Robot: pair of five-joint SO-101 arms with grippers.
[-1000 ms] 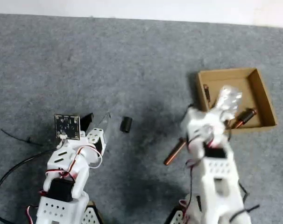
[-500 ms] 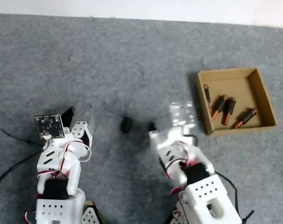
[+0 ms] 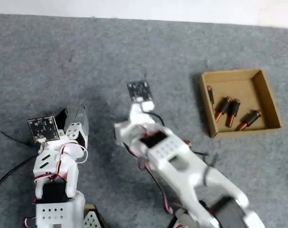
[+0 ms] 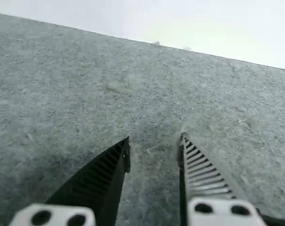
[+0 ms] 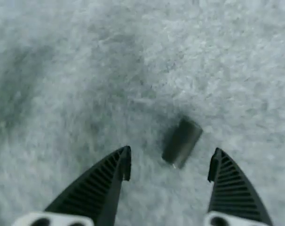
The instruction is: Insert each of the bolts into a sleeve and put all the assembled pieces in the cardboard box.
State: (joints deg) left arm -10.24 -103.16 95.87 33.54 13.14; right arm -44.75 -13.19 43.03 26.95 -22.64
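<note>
A short black sleeve [image 5: 181, 141] lies on the grey carpet between the fingers of my right gripper [image 5: 171, 150], which is open and hovers just above it. In the high view the right arm [image 3: 163, 152] stretches across the middle and covers the sleeve. A copper bolt tip [image 3: 187, 142] peeks out beside that arm. The cardboard box [image 3: 208, 121] at the right holds four copper-and-black assembled pieces [image 3: 233, 111]. My left gripper [image 3: 72, 113] [image 4: 154, 138] is open over bare carpet at the left, holding nothing.
A black cable [image 3: 15, 140] trails over the carpet left of the left arm. The carpet's far edge meets a white wall [image 3: 144, 7]. Open carpet lies between the arms and the far edge.
My right arm has swung from above the box leftward to the middle, its gripper now over the black sleeve. The left gripper has drifted left and slightly forward.
</note>
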